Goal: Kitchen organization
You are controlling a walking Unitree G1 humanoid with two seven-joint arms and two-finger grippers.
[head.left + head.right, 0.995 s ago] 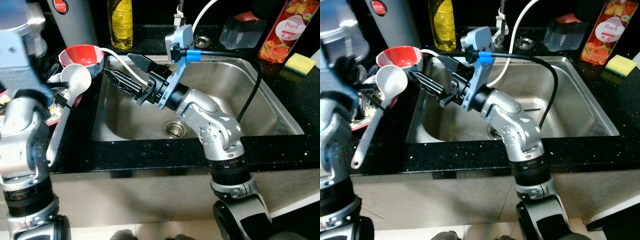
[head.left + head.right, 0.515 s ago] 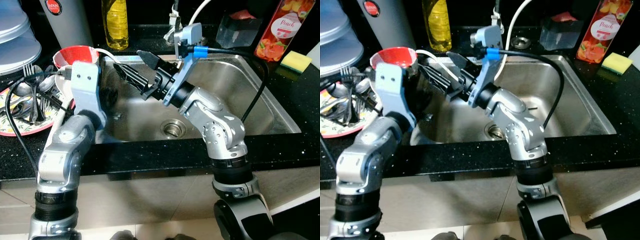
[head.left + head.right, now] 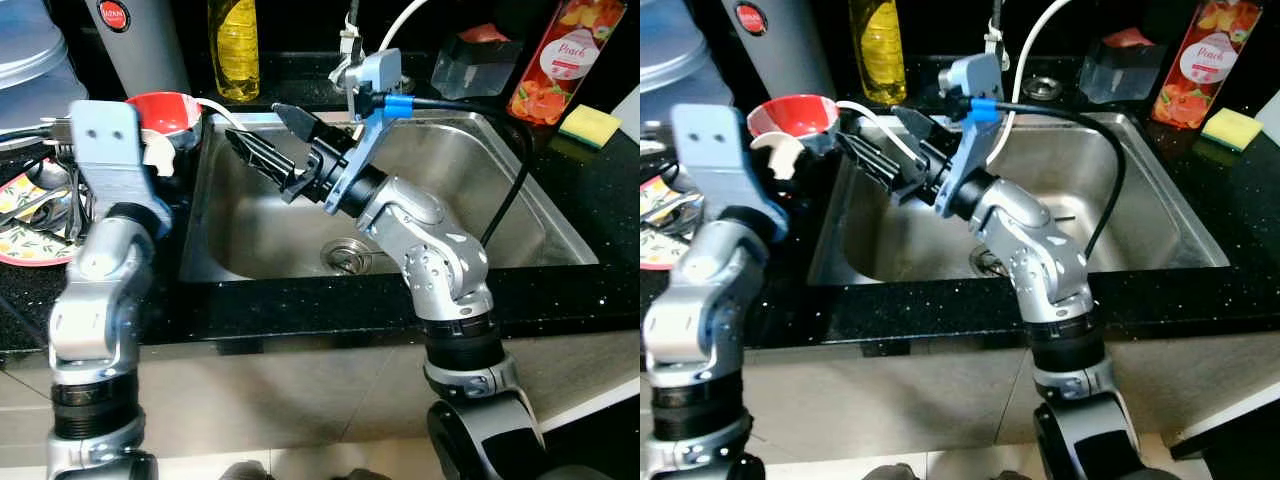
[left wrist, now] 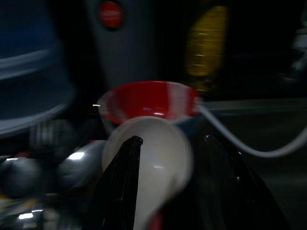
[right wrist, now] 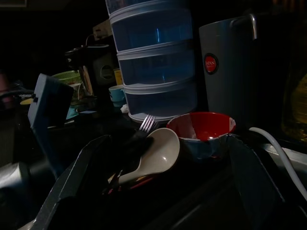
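Left wrist view: left pincer (image 4: 168, 158) open near white ladle (image 4: 153, 167) beside red bowl (image 4: 148, 98); right pincer (image 3: 268, 140) spread over sink (image 3: 520, 200).

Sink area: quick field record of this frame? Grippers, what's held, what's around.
left gripper: over the counter left of the sink, open near white ladle, holding nothing
right gripper: above the sink's left part, fingers apart, holding nothing
red bowl: on the counter at the sink's back-left corner, just behind the ladle
sink: steel, drain visible
plate: patterned, left counter, with cutlery on it
back counter: yellow bottle, grey jug, peach carton, yellow sponge
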